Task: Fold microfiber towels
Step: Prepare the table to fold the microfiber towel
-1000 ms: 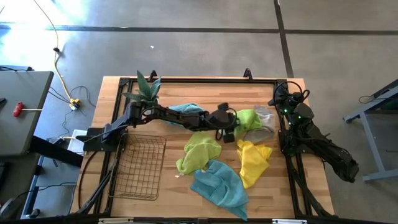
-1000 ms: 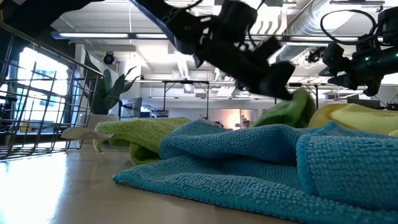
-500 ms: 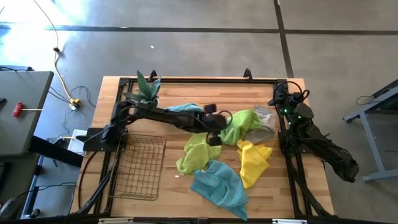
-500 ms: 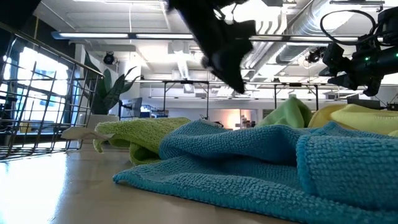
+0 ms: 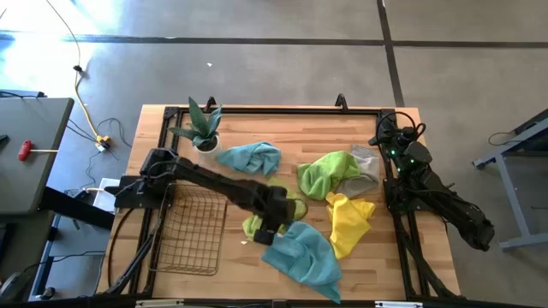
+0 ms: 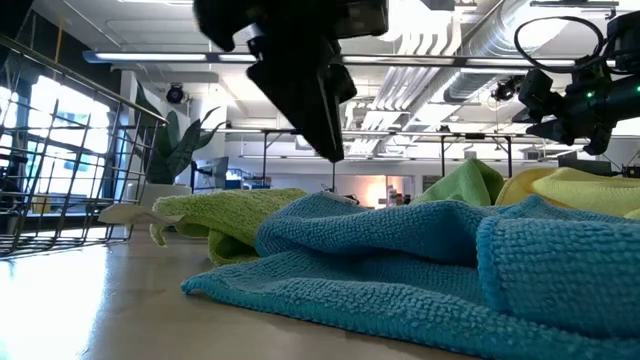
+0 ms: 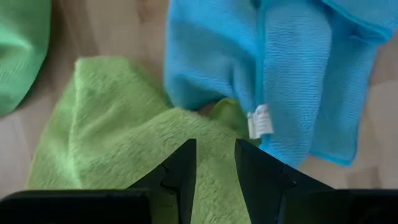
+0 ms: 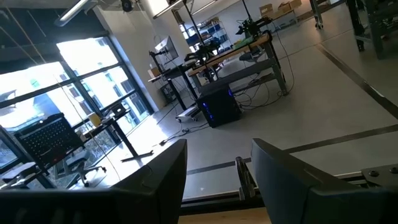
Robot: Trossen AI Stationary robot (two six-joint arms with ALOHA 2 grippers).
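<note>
Several towels lie crumpled on the wooden table [image 5: 257, 120]: a teal one [image 5: 251, 158] at the far middle, a lime green one [image 5: 330, 171] and a pale grey one [image 5: 366, 167] to the far right, a yellow one [image 5: 349, 222], a second lime green one [image 5: 276, 212] and a second teal one [image 5: 301, 252] toward the near edge. My left gripper [image 5: 267, 231] is open and points down just above the near lime green towel [image 7: 124, 124], beside the near teal towel [image 7: 298, 74]. My right gripper [image 8: 214, 180] is open and empty, parked at the table's right edge.
A dark wire-mesh basket [image 5: 195, 231] lies at the near left, beside my left arm. A small potted plant [image 5: 201, 128] stands at the far left. Bare wood shows along the far edge and at the near right corner.
My left gripper has swung from beside the far lime green towel toward the table's near edge and left, and now hangs over the near lime green towel. The far lime green towel has been drawn out toward the left and lies wider. The far teal towel is now uncovered.
</note>
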